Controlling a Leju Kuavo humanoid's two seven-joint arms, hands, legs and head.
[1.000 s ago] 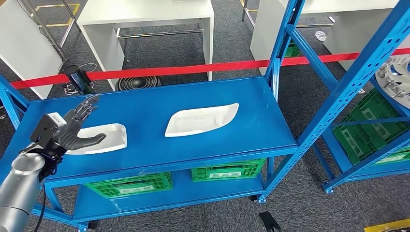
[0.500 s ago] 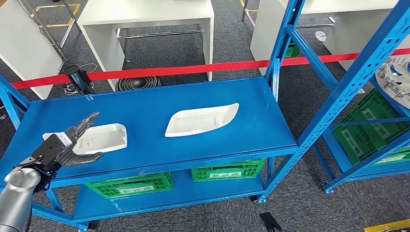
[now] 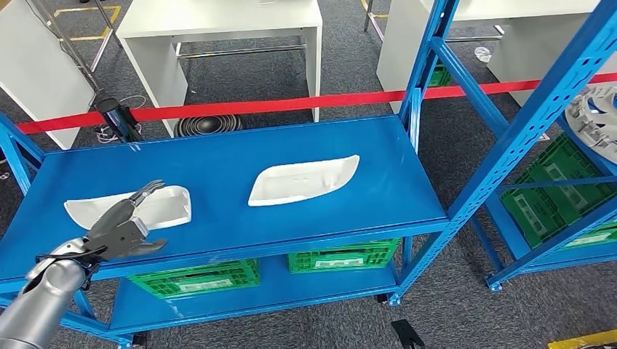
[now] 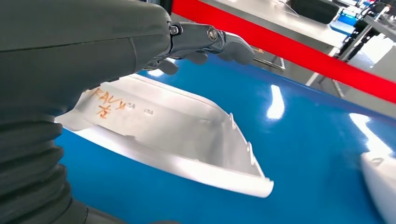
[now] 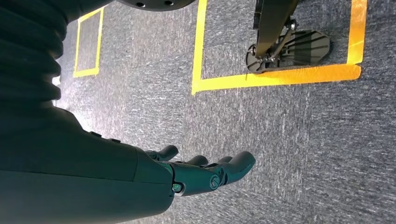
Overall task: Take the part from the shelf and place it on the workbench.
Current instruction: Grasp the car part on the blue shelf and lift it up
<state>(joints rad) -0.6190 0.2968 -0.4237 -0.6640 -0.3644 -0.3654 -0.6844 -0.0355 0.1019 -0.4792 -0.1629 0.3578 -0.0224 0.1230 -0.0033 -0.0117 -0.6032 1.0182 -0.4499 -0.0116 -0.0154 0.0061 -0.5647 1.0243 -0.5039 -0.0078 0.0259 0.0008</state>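
Right now two white parts are lying on the blue shelf (image 3: 240,145) — one part (image 3: 164,206) just beside the left hand (image 3: 122,231), the other part (image 3: 302,179) well away. The left hand's fingers are spreading, holding nothing. The right hand (image 5: 196,175) is hanging with loose fingers, holding nothing.

Two white parts (image 3: 127,207) (image 3: 304,179), several green crates (image 3: 196,277) (image 3: 342,256) (image 3: 560,189), one red barrier tape (image 3: 291,104).

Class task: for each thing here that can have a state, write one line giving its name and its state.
Left hand: open, fingers over the near white plastic part.
Near white plastic part: lying on the blue metal shelf, hollow up.
Far white plastic part: lying untouched.
Right hand: open, hanging over floor.
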